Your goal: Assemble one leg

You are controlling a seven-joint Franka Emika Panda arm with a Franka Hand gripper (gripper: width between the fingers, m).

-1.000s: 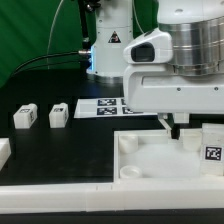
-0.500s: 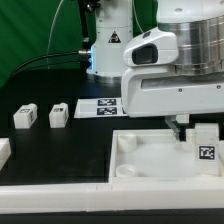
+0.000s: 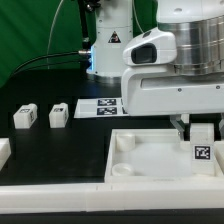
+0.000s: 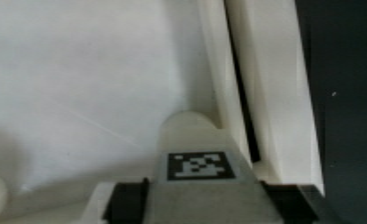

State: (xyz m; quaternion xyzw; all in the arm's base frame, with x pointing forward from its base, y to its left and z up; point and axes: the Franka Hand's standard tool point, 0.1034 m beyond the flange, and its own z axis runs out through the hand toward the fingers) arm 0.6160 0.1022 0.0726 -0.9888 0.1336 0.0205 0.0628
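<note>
While the jaws clamp it, the white leg shows a black-and-white tag.

The arm reaches down, gripper jaws closed on a leg

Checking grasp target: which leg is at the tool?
The leg over the panel, on the exterior view's right, tag facing the camera. It sits between the tool fingers; the other two legs lie loose on the table, far left.
</note>
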